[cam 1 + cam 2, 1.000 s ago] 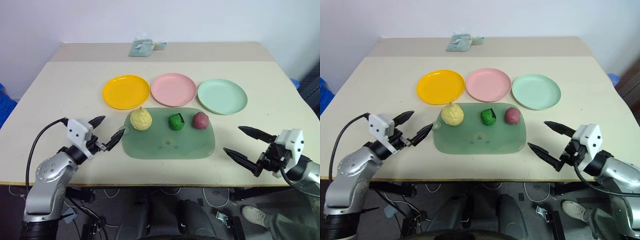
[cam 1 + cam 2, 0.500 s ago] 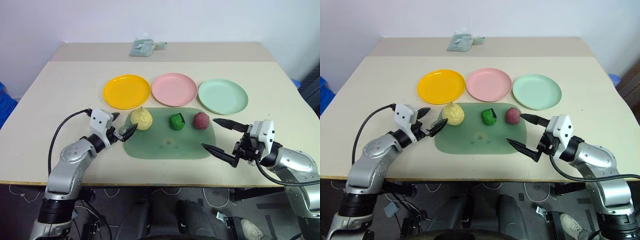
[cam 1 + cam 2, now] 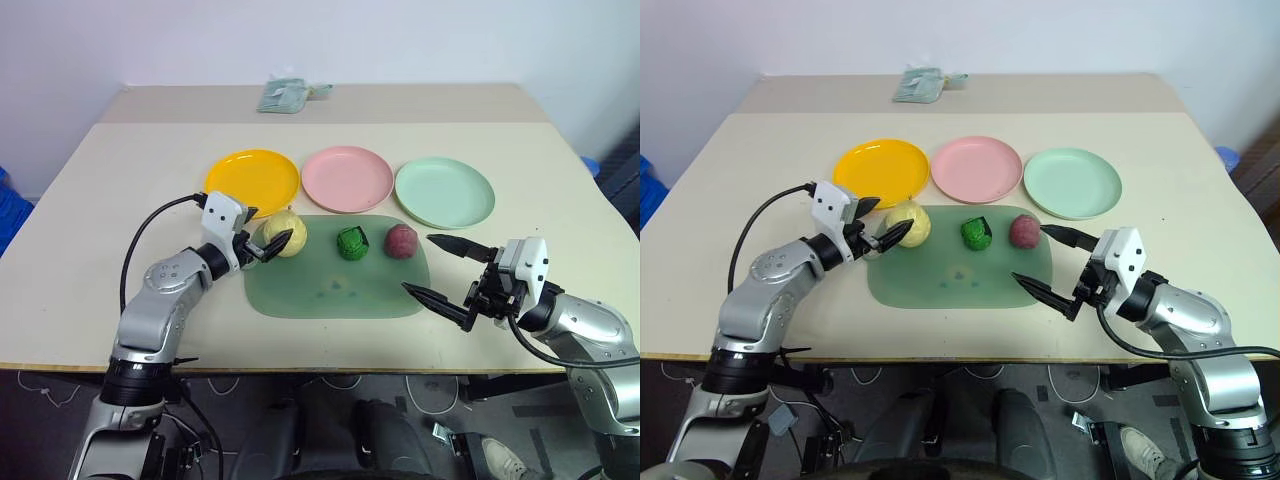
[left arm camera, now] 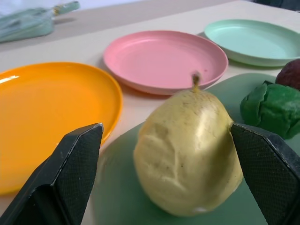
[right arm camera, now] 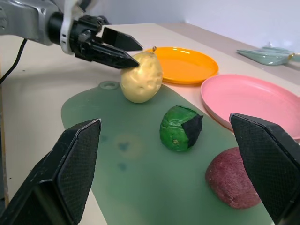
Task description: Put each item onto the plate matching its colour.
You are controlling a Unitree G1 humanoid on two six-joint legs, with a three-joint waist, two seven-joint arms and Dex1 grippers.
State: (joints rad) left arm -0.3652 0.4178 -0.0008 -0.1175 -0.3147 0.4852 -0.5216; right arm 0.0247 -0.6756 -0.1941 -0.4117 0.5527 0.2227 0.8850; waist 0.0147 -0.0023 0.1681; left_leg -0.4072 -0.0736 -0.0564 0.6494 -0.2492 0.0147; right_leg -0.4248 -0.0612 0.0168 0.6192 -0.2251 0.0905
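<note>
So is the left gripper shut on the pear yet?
No, open. The left gripper has a finger on each side of the pear, with a gap showing on the yellow plate's side.

Three items sit in a row on the mat (image 3: pixel 335 285), three plates (image 3: pixel 347 178) just behind it.

Both grippers, left (image 3: pixel 268 240) and right (image 3: pixel 447 269), jaws spread.

Glossy plastic plates (image 3: pixel 252 183), matt knobbly pear (image 4: pixel 187 157)
</note>
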